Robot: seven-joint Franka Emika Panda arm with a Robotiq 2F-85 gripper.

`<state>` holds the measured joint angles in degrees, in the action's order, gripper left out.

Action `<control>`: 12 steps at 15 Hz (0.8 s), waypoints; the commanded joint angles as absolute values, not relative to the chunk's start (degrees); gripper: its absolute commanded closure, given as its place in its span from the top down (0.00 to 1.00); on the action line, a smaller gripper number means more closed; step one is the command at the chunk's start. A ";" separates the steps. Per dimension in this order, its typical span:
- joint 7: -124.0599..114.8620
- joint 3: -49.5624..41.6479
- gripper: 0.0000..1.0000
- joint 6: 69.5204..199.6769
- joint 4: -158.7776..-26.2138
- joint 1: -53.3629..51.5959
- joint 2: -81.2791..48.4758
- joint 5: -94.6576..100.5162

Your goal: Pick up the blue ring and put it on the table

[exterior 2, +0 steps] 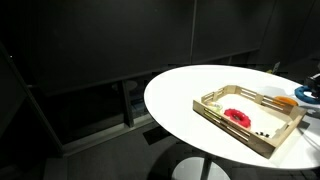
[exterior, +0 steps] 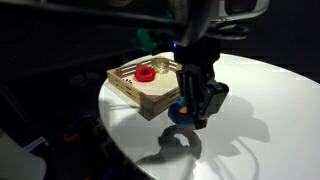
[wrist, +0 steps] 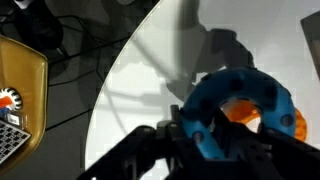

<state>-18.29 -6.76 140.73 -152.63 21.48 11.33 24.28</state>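
"At the bottom of the wrist view, what have you got?"

"My gripper point(wrist: 215, 140), jaws pressed together on the near rim of the blue ring point(wrist: 240, 100). The ring fills the lower right of that frame, right up against my fingers."

"And the orange showing through its hole?"

"That's the orange ring point(wrist: 296, 125), just behind the blue one and peeking out on its right side. I cannot tell whether the two touch or there is a gap between them."

"Farther out?"

"The white table point(wrist: 150, 70) runs up through the middle of the wrist frame. In an exterior view the wooden tray point(exterior: 150, 98) lies beyond my gripper with the red ring point(exterior: 146, 72) inside it. I am just beside the tray's near corner, over bare tabletop, not over the tray."

"So which step is this?"

"I judge the pick-up is made and the placing is at hand. The ring is in my grip and not yet resting on the table by itself."

"What does the next move call for?"

"Lining the blue ring up over the orange ring. Then I lower gently and spread the jaws only once the ring rests on the orange one."
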 commanded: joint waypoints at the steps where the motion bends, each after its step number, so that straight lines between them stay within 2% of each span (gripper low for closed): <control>1: -20.12 -7.80 0.11 140.97 -149.39 20.41 7.50 25.00; 10: -19.80 -9.18 0.11 140.49 -144.03 16.76 1.34 23.41; 12: -19.21 -9.53 0.61 140.17 -143.86 15.90 0.81 22.64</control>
<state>-19.06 -8.36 141.00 -145.53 17.61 2.20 23.91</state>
